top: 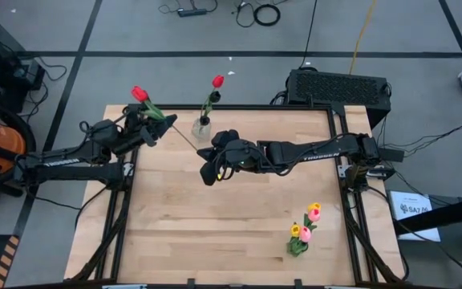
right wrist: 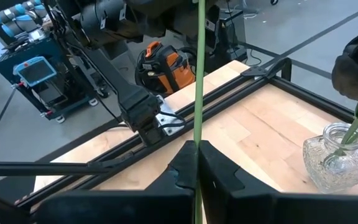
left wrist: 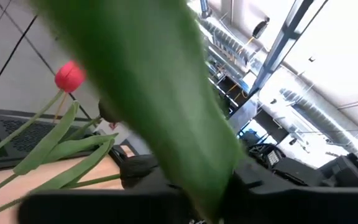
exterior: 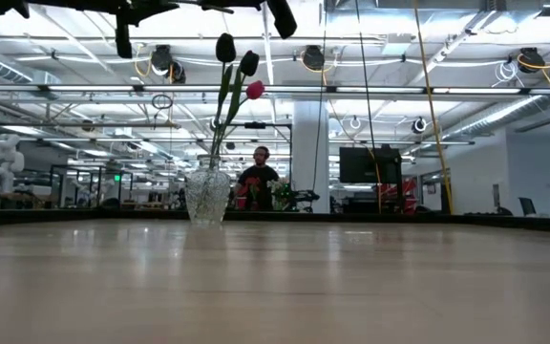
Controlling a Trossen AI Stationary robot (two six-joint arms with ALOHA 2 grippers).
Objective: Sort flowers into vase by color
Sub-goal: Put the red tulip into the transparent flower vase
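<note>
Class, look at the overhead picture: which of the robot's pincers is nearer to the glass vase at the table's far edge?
The right. The right pincer sits just in front of the glass vase, shut on a green stem. The left pincer is farther off to the vase's side, at a red tulip.

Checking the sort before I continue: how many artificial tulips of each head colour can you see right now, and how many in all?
Red artificial tulips: 2
Dark maroon-black artificial tulips: 2
Yellow artificial tulips: 2
Pink artificial tulips: 2
Total: 8
</note>
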